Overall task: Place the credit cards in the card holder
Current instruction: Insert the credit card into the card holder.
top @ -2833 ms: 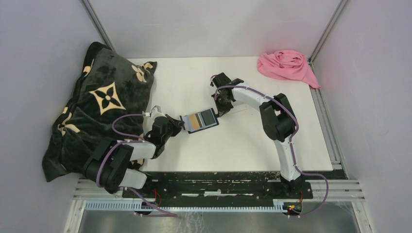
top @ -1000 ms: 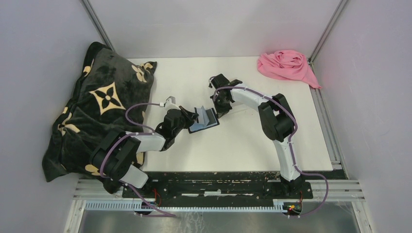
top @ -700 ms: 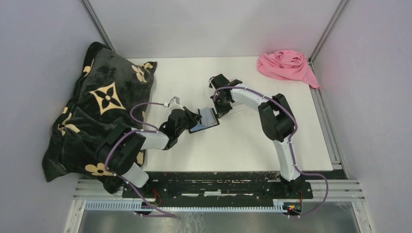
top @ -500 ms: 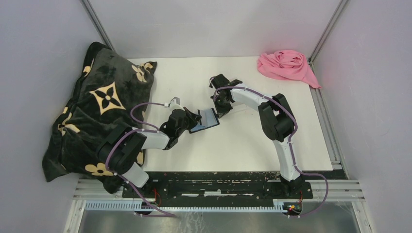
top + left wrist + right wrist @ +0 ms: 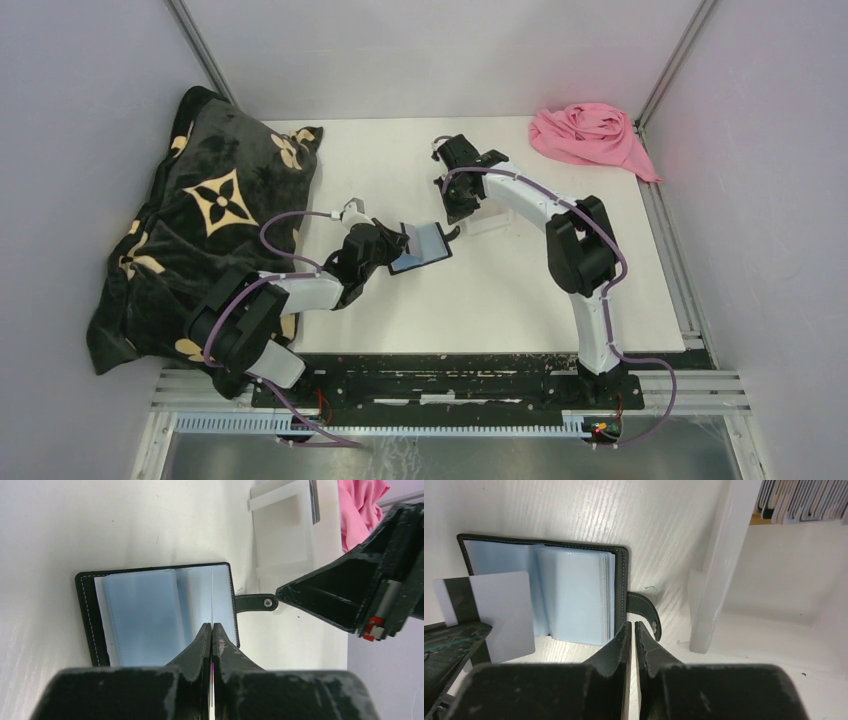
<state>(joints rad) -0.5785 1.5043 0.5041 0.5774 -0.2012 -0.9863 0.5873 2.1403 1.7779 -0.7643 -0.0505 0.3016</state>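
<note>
Top view: I watched from above and behind the arm bases, looking down and forward, far enough to take in the whole table.
Left wrist: close, looking down onto the card holder.
Right wrist: close, looking down beside it.
Shared: all three showed the card holder.

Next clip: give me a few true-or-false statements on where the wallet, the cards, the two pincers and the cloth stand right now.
1. The card holder lies open on the table. True.
2. The left pincer is empty. False: it is shut on a white card with a dark stripe.
3. The right pincer holds a card. False: nothing sits between its fingers.
4. The pink cloth lies apart from the card holder. True.
5. More cards stand in the clear tray. True.
</note>
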